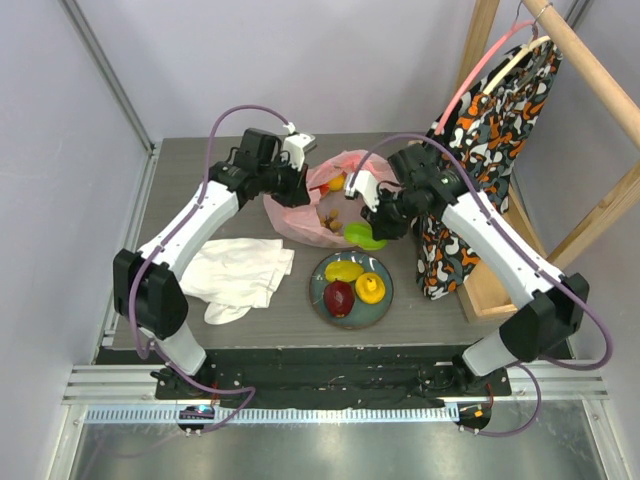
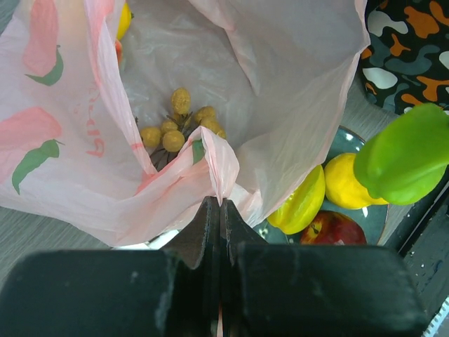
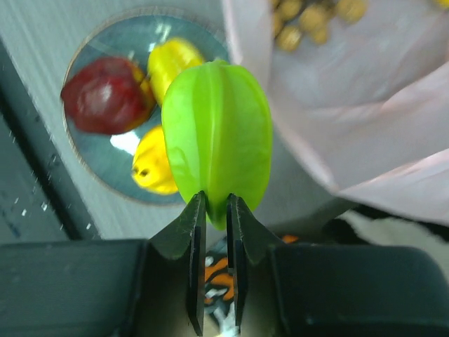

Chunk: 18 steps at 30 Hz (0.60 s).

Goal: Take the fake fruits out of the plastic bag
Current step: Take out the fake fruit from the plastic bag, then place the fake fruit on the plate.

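The pink plastic bag [image 1: 320, 195] lies open at the table's middle back. My left gripper [image 2: 221, 203] is shut on a fold of its near rim [image 2: 217, 161]. Inside lie a bunch of brownish-yellow grapes [image 2: 179, 126] and a yellow-orange piece [image 2: 123, 17]. My right gripper [image 3: 216, 203] is shut on a green star fruit [image 3: 217, 133], held in the air between the bag's mouth and the blue-grey plate [image 1: 318, 290]. On the plate rest a dark red apple [image 1: 339, 297], a yellow star fruit [image 1: 344, 270] and another yellow fruit [image 1: 371, 288].
A crumpled white cloth [image 1: 240, 275] lies left of the plate. Orange-black patterned fabric [image 1: 490, 130] hangs from a wooden rack [image 1: 590, 70] at the right, close behind my right arm.
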Available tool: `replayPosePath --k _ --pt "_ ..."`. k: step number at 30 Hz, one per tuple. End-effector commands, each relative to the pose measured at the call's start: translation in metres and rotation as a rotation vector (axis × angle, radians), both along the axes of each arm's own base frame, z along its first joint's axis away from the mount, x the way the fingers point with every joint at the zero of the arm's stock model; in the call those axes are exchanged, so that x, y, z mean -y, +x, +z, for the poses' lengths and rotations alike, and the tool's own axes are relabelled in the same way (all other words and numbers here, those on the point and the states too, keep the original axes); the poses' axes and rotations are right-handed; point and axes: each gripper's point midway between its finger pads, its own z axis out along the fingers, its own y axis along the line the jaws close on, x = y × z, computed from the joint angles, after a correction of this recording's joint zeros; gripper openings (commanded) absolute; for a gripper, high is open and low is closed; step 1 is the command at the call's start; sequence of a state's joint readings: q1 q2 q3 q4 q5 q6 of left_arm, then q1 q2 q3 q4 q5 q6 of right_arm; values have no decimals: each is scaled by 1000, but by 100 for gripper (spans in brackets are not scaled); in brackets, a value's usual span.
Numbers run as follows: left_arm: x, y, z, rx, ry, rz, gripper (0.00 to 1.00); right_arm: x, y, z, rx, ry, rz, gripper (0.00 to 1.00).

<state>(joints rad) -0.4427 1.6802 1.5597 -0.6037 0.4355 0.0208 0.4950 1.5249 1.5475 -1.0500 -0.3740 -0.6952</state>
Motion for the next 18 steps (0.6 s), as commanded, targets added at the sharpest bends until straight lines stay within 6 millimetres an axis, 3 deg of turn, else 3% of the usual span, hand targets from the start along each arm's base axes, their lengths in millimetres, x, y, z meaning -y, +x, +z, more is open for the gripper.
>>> replayPosePath --k 1,6,10,15,18 --pt "4 11 28 75 -51 7 0 29 -21 -33 -68 -102 -23 6" --pt "2 13 35 99 -51 24 1 44 -19 -55 -109 -130 -43 6" --pt "3 15 40 109 -54 23 1 49 -3 -74 -103 -171 -107 6" --pt "8 11 38 76 -80 15 1 32 14 -99 -147 -133 -138 6" --pt "8 10 39 77 -85 9 1 20 16 -102 -177 -111 -124 7"
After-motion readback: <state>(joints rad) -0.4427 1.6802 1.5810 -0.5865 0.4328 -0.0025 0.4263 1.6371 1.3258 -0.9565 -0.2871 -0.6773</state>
